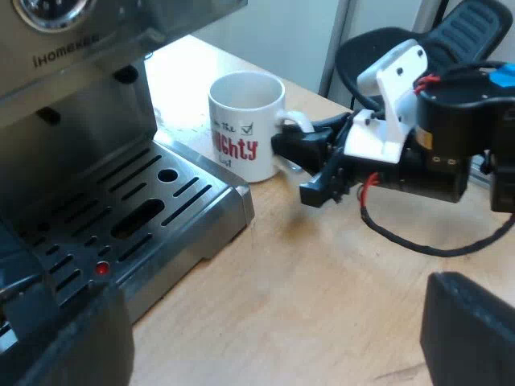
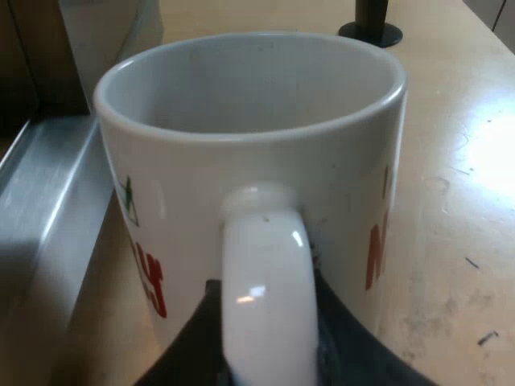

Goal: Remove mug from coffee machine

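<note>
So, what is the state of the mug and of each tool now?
mug: upright, empty, standing on the table beside the drip tray.
right tool: shut on the mug, around its handle.
left tool: open, holding nothing.

A pale wooden table (image 1: 322, 297), scuffed and flecked with dark specks, catches strong light, and a white glare (image 2: 491, 149) washes out one patch. Beyond its edge stands a black office chair (image 1: 402, 48), a grey metal post (image 1: 336, 44) just beside it, against a plain whitish wall (image 1: 273, 32). A black round foot (image 2: 372, 30) rests on the tabletop.
</note>
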{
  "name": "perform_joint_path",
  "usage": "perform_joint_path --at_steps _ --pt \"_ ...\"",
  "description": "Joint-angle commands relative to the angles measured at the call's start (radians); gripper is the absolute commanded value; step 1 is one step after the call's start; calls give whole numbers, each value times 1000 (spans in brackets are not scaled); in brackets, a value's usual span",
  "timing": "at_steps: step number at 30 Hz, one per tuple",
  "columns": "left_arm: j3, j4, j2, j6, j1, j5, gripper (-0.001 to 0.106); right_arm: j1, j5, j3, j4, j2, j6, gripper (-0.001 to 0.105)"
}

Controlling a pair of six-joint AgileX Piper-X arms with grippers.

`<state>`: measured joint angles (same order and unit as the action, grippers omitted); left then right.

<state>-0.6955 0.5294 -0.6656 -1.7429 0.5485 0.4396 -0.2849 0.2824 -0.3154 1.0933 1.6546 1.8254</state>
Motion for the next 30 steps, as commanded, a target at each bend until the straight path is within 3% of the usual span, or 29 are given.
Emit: perform_joint_path --at_steps 1,3,6,8,10,19,30 --pt "-7 1 0 -8 4 6 83 3 6 -13 33 10 10 9" --pt "-7 1 0 -8 4 6 83 3 6 -13 33 9 10 14" --pt "-7 1 0 -8 4 6 83 3 6 -11 28 9 -32 54" --pt "-7 1 0 -8 4 6 83 3 6 -11 25 9 -72 69" --pt "-7 1 0 -8 4 6 83 3 6 -11 25 9 -73 74" --pt "-7 -11 0 -4 4 -11 83 -1 -4 -6 7 -6 -74 74" --pt "-7 -11 0 -4 4 -24 83 -77 -20 87 -148 -256 -74 74"
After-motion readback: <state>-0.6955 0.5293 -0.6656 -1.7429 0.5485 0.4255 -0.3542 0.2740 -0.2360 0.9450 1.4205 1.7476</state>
